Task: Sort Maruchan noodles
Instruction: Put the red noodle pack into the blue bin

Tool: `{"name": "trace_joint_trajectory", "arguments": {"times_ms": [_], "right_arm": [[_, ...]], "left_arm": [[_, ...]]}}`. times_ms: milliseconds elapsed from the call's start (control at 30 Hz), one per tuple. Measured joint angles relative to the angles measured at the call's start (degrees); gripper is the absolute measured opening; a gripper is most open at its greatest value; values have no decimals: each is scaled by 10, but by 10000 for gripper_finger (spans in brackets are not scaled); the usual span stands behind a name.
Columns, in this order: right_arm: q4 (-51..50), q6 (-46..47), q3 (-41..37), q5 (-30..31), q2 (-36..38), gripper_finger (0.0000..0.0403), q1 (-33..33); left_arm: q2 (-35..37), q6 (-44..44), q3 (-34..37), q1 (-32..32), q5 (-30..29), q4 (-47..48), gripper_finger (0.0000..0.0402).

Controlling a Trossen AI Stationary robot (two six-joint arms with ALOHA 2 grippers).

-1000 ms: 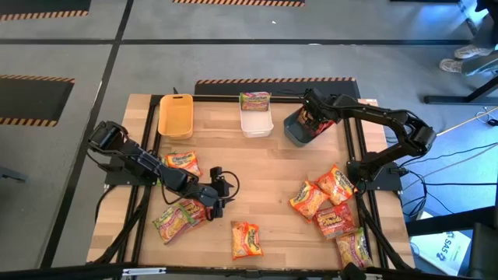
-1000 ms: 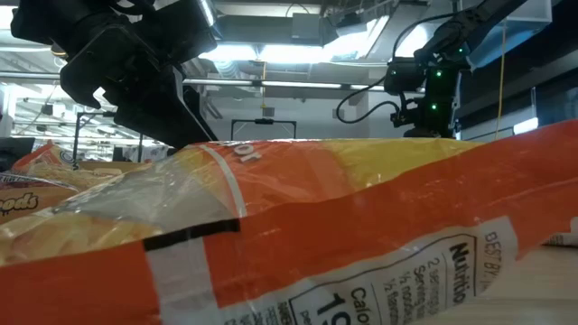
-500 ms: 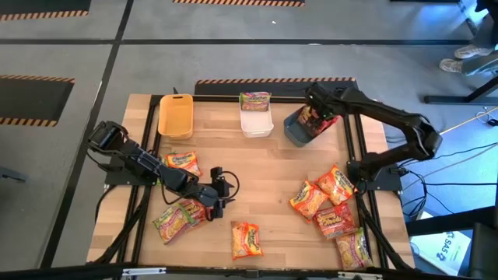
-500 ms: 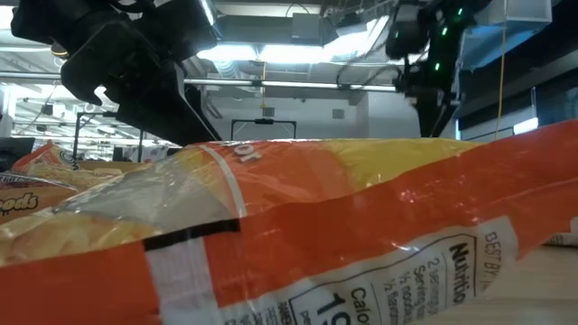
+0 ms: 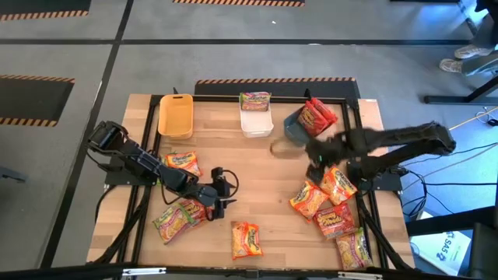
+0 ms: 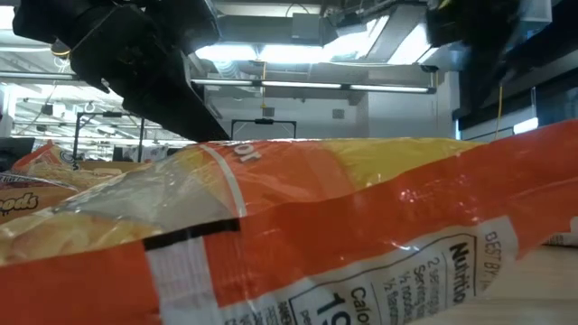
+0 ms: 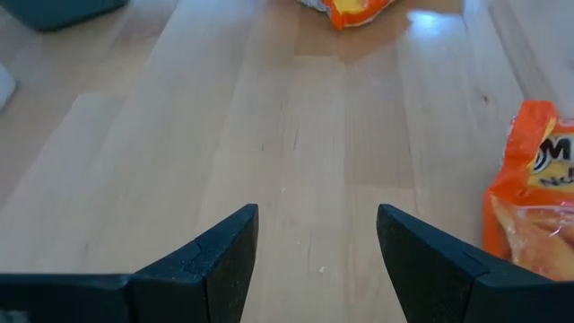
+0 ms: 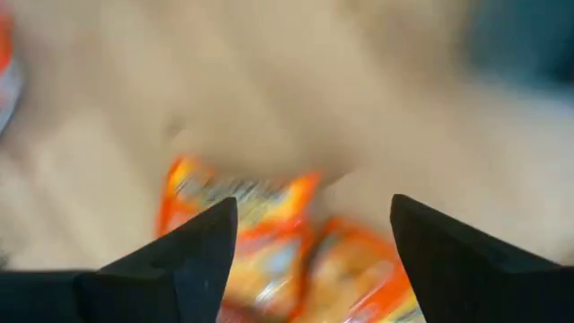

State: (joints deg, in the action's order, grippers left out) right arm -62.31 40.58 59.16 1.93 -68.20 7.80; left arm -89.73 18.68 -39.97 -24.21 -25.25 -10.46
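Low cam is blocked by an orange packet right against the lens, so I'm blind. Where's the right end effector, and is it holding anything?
Observer: The right end effector is open and empty, over the table just in front of the dark grey bin.
Operator: Anything in that bin?
Observer: A red packet leans in it, sticking out past the rim.
Operator: Left side?
Observer: The left end effector is open over bare wood, with an orange packet close by.
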Motion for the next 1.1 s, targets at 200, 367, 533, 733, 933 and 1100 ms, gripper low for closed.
{"name": "trace_joint_trajectory", "arguments": {"times_ms": [200,367,533,733,933,1100], "right_arm": [[17,177,-27,-31,-19,257,189],[64,336,-56,-42,-41,192,329],[122,444,-90,-29,-81,116,416],[220,457,-118,-33,-158,47,444],[364,390,-112,-4,-214,12,411],[454,338,-113,35,-243,6,357]], "left_arm": [[-2,40,0,-20,7,-18,223],[-3,56,0,-42,-2,-49,223],[-3,95,0,-54,-12,-59,223],[-3,142,0,-74,-12,-61,223],[-3,172,0,-90,-13,-73,223],[-3,178,0,-92,-17,-74,223]]}}
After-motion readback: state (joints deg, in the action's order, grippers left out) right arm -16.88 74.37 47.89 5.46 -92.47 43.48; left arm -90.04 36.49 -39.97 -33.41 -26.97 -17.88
